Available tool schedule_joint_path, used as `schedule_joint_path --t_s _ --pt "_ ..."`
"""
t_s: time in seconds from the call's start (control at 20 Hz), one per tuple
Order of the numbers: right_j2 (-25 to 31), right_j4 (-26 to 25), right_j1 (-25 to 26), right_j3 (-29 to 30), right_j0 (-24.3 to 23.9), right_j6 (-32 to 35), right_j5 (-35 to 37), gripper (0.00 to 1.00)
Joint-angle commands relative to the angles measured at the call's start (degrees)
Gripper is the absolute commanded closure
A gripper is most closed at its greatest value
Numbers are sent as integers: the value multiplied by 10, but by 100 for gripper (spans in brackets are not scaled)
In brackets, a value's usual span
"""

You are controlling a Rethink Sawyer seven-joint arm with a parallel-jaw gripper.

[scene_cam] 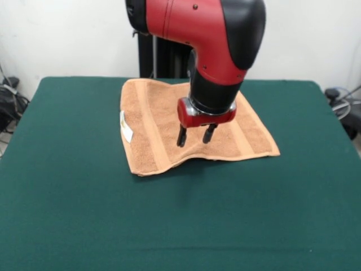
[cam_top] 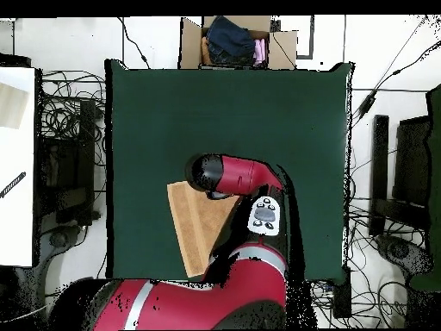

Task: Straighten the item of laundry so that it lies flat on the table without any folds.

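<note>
The tan towel (scene_cam: pixel 158 124) lies spread on the far middle of the green table (scene_cam: pixel 84 214), with woven bands running front to back and a white label (scene_cam: pixel 126 125) at its left edge. Its near edge is wavy and slightly raised, and its far edge ripples. My gripper (scene_cam: pixel 195 135) hangs just above the middle of the towel's near edge, pointing down, with its fingers (scene_cam: pixel 181 136) apart and nothing between them. In the overhead view the arm covers the gripper and much of the towel (cam_top: pixel 194 228), which lies near the robot's side of the table (cam_top: pixel 172 112).
A cardboard box (cam_top: pixel 234 41) with clothes stands beyond the table's far edge in the overhead view. Cables and equipment (cam_top: pixel 388 172) lie on the floor at both sides. Bare green cloth (scene_cam: pixel 180 226) stretches in front of the towel.
</note>
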Motion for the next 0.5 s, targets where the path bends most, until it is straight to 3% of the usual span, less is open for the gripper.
schedule_joint_path --t_s 0.05,0.5 --pt "41 26 44 -10 -10 139 -38 0" --pt "42 21 76 -26 -12 135 -64 0"
